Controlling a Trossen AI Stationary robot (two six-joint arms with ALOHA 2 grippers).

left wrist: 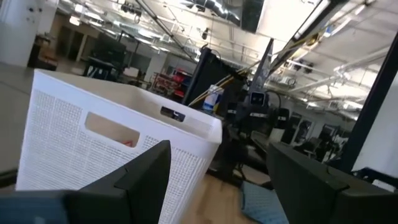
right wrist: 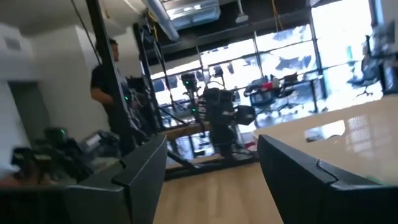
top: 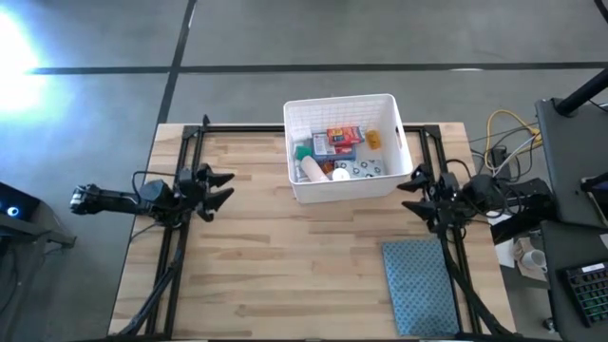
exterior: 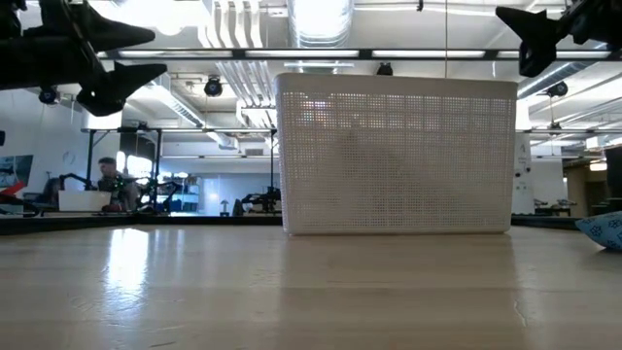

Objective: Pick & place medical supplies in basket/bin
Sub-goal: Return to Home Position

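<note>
Left gripper point(top: 228, 186) left of basket point(top: 342, 189), right gripper point(top: 408, 193) right of it, both wide, empty. Supplies point(top: 337, 144) inside; none seen outside. Placing looks done, only homing left.

Basket point(top: 344, 190) at 12 o'clock on the table point(top: 285, 275), supplies point(top: 337, 142) in it — mat point(top: 418, 285) at 5 o'clock. My left gripper point(top: 225, 187) at 9, right gripper point(top: 408, 190) at 3 — flanking the basket.

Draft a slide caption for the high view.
Supplies in the white basket; left claw and right claw open and empty on either side; teal mat near right claw.
</note>
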